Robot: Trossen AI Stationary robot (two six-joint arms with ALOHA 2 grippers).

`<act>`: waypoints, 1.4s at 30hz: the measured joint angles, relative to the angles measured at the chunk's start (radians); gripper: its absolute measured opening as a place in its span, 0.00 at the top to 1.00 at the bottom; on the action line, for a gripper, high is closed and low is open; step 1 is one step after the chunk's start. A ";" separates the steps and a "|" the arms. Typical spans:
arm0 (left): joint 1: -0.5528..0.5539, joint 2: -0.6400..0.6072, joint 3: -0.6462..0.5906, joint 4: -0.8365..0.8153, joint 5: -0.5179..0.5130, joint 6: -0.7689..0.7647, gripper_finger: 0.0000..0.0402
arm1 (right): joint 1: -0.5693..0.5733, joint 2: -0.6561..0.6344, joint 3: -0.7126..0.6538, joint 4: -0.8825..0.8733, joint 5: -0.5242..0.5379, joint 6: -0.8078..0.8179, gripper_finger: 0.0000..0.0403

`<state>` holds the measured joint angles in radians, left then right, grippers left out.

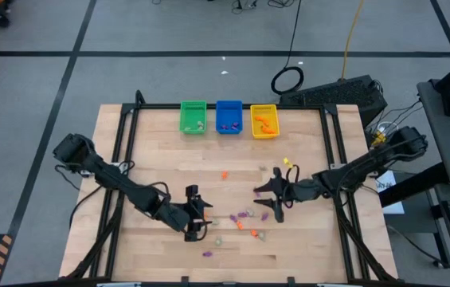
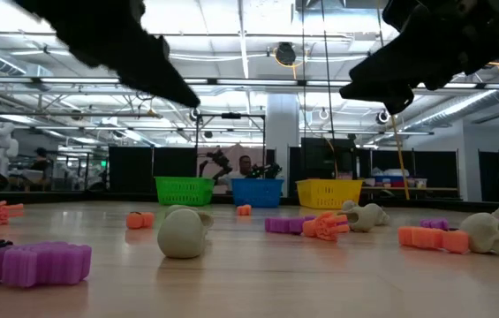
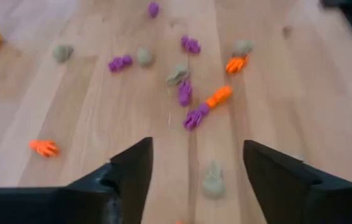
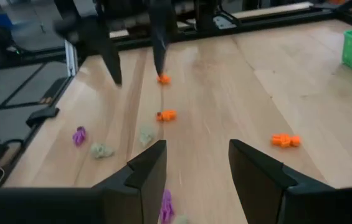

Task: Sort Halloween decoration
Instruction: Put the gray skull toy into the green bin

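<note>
Nearest the low camera lies a purple trinket (image 2: pixel 28 263) on the tabletop (image 1: pixel 161 159), with a pale skull-like piece (image 2: pixel 184 232) just behind it. Most of the Halloween decoration (image 1: pixel 240 223) remains loose: orange, purple and pale pieces scattered across the near-middle of the tabletop, between my two arms.

Sorting has begun but is far from complete. Along the far edge, the green bin (image 1: pixel 193 117), the blue bin (image 1: pixel 228 116) and the yellow bin (image 1: pixel 263 122) each show a few pieces inside; what lies in each is too small to tell exactly.

My left gripper (image 1: pixel 196 215) hovers over the near scatter, its fingers (image 3: pixel 132 168) spread and empty, a pale piece (image 3: pixel 213 180) below between them. My right gripper (image 1: pixel 276 199) hangs near the cluster, fingers (image 4: pixel 147 171) apart, holding nothing.

I judge the bulk of the work outstanding.
</note>
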<state>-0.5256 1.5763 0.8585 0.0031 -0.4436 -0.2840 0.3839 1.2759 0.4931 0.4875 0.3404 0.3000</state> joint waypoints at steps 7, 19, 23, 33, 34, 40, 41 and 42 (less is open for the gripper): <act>-0.020 0.117 0.000 0.108 -0.002 -0.026 0.28 | 0.000 0.033 0.000 0.103 0.000 -0.036 0.60; -0.033 0.263 0.000 0.161 -0.001 -0.130 0.28 | 0.000 0.033 0.000 0.111 0.000 -0.036 0.60; -0.033 0.286 0.000 0.186 -0.001 -0.131 0.28 | 0.000 0.033 0.000 0.112 0.000 -0.048 0.60; -0.032 0.329 0.001 0.209 -0.006 -0.132 0.28 | 0.000 0.033 0.000 0.111 0.000 -0.051 0.60; -0.032 0.330 0.001 0.209 -0.006 -0.134 0.28 | 0.000 0.033 0.000 0.111 0.000 -0.051 0.60; -0.032 0.334 0.001 0.231 -0.010 -0.129 0.30 | 0.000 0.033 0.000 0.110 0.000 -0.051 0.60; -0.032 0.334 0.001 0.234 -0.009 -0.130 0.32 | 0.000 0.033 0.000 0.109 0.000 -0.051 0.60; -0.031 0.335 0.001 0.237 -0.010 -0.130 0.34 | 0.000 0.033 0.000 0.107 0.000 -0.051 0.60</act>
<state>-0.5568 1.9108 0.8593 0.2404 -0.4532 -0.4137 0.3836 1.3087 0.4934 0.5950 0.3401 0.2489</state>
